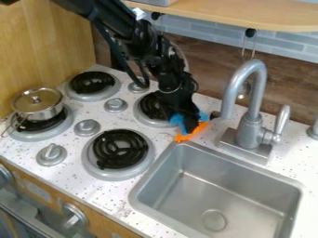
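Blue-and-orange object on counter, at sink's far left corner, near burner. Black gripper right at it, pointing down; can't tell if claw's apart, together or clamped.

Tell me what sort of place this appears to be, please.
Probably a toy kitchen: a white speckled counter holds four black coil burners, a rectangular grey metal sink and a curved grey faucet.

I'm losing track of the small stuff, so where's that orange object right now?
In the camera view, the orange object is right of center, at the gripper, between the sink's topmost corner and the nearest burner above.
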Motion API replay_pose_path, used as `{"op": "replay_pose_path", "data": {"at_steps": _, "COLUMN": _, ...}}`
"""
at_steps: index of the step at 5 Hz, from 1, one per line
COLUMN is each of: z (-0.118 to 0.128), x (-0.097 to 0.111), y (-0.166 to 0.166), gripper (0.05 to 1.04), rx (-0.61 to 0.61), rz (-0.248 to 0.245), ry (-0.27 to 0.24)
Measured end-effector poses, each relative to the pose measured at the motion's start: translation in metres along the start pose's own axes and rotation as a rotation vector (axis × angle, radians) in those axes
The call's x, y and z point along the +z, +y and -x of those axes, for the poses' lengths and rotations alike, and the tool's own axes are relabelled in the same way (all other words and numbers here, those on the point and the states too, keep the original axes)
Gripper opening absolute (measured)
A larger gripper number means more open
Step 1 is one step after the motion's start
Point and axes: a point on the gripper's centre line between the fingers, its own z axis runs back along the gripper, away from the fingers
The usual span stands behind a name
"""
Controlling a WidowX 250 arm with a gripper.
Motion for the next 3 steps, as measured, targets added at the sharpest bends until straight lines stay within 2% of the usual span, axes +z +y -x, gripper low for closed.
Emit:
{"op": "replay_pose_path", "data": {"at_steps": 1, "z": 0.0036, "x": 0.0006, "y": 0.005, "gripper": 1.011, "rx": 0.026, "rz": -0.001, "ry": 0.011}}
{"op": "replay_pose_path", "data": {"at_steps": 3, "z": 0.0068, "x": 0.0008, "y": 0.0095, "gripper": 1.005, "rx": 0.026, "rz": -0.022, "ry": 0.028}}
